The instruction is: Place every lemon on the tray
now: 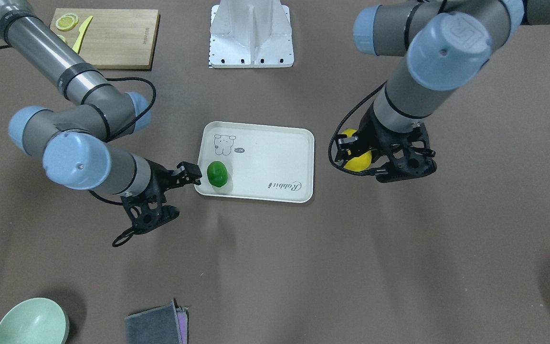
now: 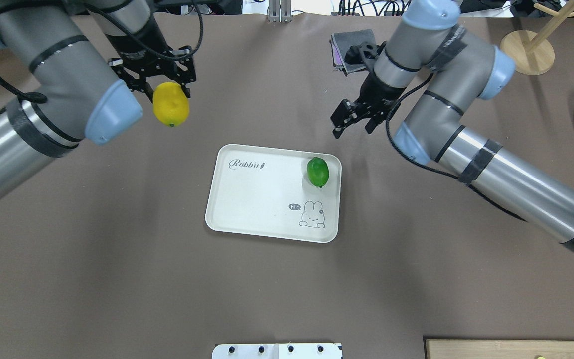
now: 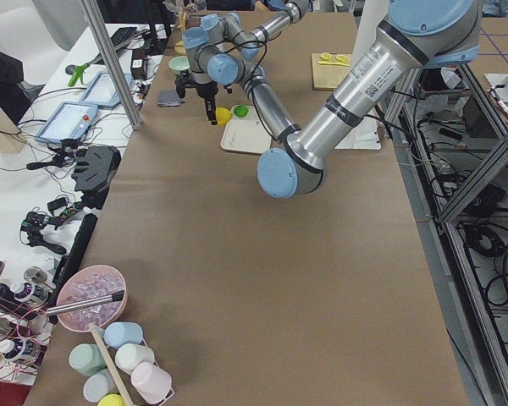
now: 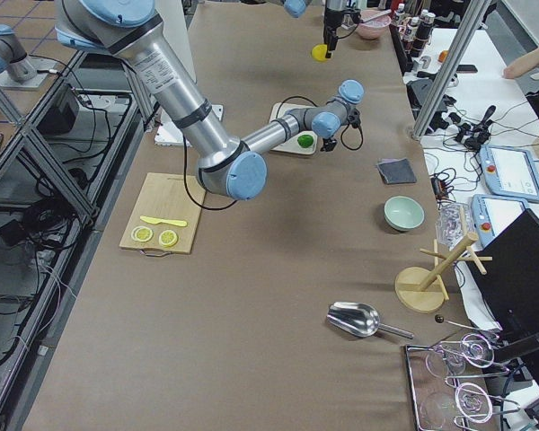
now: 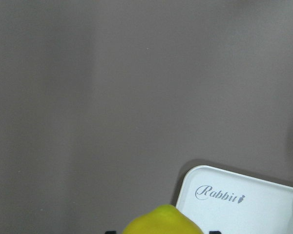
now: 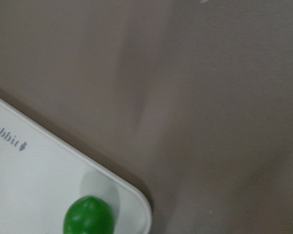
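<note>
The yellow lemon (image 2: 171,110) is an oval with a blunt tip marked by a dark dot, and its skin is dull and matte. You'll find it clamped between the black fingers of the left gripper (image 2: 167,93), held off the tray (image 2: 262,199), out past the tray's short side that faces the bench's left end. The green lemon (image 2: 318,171) is the same egg shape but glossy, with a bright highlight. It lies inside the tray, in the rounded corner nearest your edge and the bench's right end. The tray sits mid-bench: smooth cream-white with a low raised rim, "Rabbit" script in one corner and a small cartoon animal with a "hi" bubble in another. The right gripper (image 2: 352,130) hangs near that green-lemon corner, outside the tray, its two fingers spread apart with nothing between them. Under it all is a matte brown bench cover (image 1: 275,267), slightly creased.

The overhead view gives you the yellow lemon whole, while from your side the gripper frame hides most of it. The left wrist camera catches only the fruit's crown and the script corner of the tray. The right wrist camera shows none of its own fingers, only the green lemon and its soft shadow against the rim. The wooden cutting board (image 1: 112,38) at the robot-side right corner reads plainly from your side, with its grain, lemon slices (image 1: 67,21) and yellow knife (image 1: 82,33). The overhead view clips it to a strip.
</note>
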`<state>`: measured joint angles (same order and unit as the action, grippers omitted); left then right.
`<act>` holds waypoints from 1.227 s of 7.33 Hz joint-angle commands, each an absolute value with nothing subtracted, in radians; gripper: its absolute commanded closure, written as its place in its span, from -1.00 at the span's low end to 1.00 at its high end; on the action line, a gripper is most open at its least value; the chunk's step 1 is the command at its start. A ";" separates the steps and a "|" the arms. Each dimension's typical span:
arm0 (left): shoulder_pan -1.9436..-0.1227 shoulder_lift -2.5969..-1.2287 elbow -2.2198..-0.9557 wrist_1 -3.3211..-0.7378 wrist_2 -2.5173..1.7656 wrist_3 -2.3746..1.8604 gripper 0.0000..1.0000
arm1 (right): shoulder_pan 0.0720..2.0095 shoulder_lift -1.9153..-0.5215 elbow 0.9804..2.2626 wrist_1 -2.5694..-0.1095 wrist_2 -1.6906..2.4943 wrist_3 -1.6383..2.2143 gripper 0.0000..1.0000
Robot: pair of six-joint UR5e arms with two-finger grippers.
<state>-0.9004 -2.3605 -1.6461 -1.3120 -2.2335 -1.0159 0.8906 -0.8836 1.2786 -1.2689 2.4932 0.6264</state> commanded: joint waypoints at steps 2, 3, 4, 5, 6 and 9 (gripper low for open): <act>-0.767 -2.466 -1.537 -1.436 -2.125 -1.167 1.00 | 1.005 -1.024 1.340 -1.272 2.546 0.546 -1.00; -0.740 -2.499 -1.491 -1.465 -2.108 -1.183 1.00 | 1.011 -1.107 1.429 -1.270 2.546 0.543 -1.00; -0.709 -2.499 -1.450 -1.517 -2.097 -1.210 1.00 | 1.018 -1.200 1.530 -1.270 2.545 0.542 -1.00; -0.663 -2.497 -1.431 -1.567 -2.048 -1.245 1.00 | 1.043 -1.295 1.621 -1.270 2.531 0.541 -0.99; -0.622 -2.493 -1.430 -1.574 -2.002 -1.274 1.00 | 1.090 -1.366 1.673 -1.269 2.530 0.538 -0.99; -0.560 -2.453 -1.408 -1.661 -1.954 -1.318 1.00 | 1.222 -1.468 1.700 -1.285 2.427 0.485 -0.99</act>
<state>-0.5839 -2.4768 -1.4166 -1.6154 -1.9766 -1.2960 1.1670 -1.4261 1.6922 -1.2744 2.4921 0.4967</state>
